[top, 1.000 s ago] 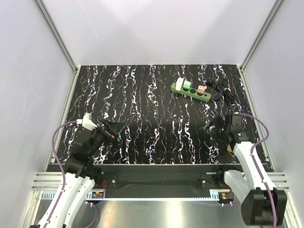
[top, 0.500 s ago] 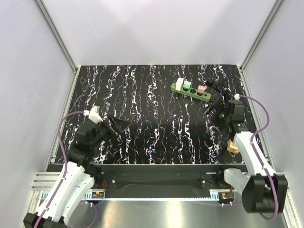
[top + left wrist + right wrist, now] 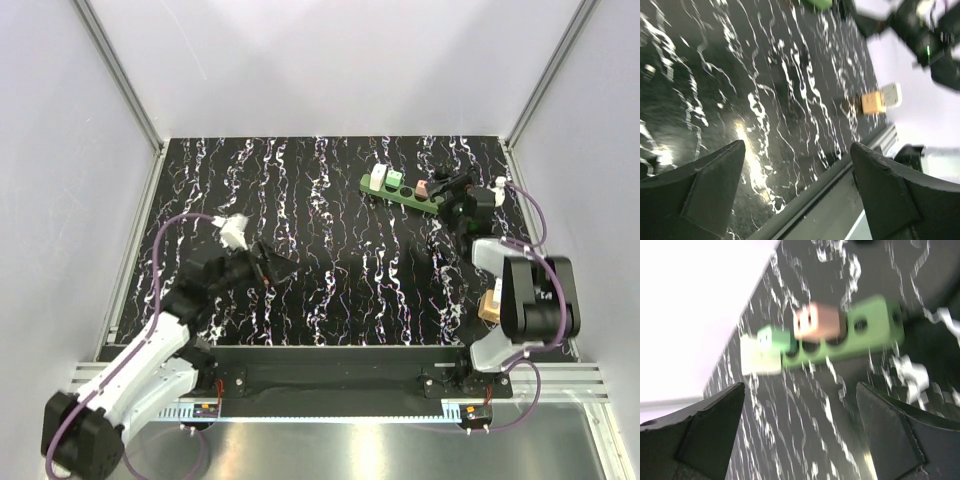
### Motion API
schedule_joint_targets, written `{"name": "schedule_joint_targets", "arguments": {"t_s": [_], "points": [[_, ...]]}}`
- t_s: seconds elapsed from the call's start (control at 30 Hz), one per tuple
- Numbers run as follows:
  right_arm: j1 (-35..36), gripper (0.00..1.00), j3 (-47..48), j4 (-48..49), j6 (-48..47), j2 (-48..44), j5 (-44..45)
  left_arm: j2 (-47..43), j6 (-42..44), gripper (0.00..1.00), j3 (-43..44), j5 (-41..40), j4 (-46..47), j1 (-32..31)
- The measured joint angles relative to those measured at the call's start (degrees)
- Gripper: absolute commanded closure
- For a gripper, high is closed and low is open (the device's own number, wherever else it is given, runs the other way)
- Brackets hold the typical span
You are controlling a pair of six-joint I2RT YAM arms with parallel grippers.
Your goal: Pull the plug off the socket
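A long narrow green plastic power strip [image 3: 403,193] lies on the black counter veined with white [image 3: 330,200], toward its far right part, slanting a little. Three block-shaped plugs stand in it: a white plug [image 3: 379,178] at the left end, a small green plug [image 3: 394,180] next to it, and a pink plug [image 3: 422,187] farther toward the right end. The right end effector [image 3: 441,189] hangs just beside the strip's right end. Its wrist view is blurred but shows the power strip [image 3: 867,326] and pink plug [image 3: 818,321] ahead of the widely parted fingers of the right end effector [image 3: 800,387], with nothing between them. The left end effector [image 3: 279,263] is over the middle left of the counter, well apart from the strip, its jaws also spread wide and empty [image 3: 797,145]. A small tan and white block [image 3: 490,305] lies near the counter's near right edge.
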Motion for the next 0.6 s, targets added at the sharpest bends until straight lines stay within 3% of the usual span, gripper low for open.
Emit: {"name": "schedule_joint_targets", "arguments": {"t_s": [0.27, 0.6], "points": [[0.0, 0.00, 3.1, 9.1, 2.4, 8.6, 3.6, 9.7, 0.0, 0.15, 3.8, -2.3, 1.6, -10.0], [0.0, 0.00, 1.3, 15.1, -0.3, 10.8, 3.9, 27.6, 6.9, 0.16, 19.3, -10.8, 2.4, -16.5]]}}
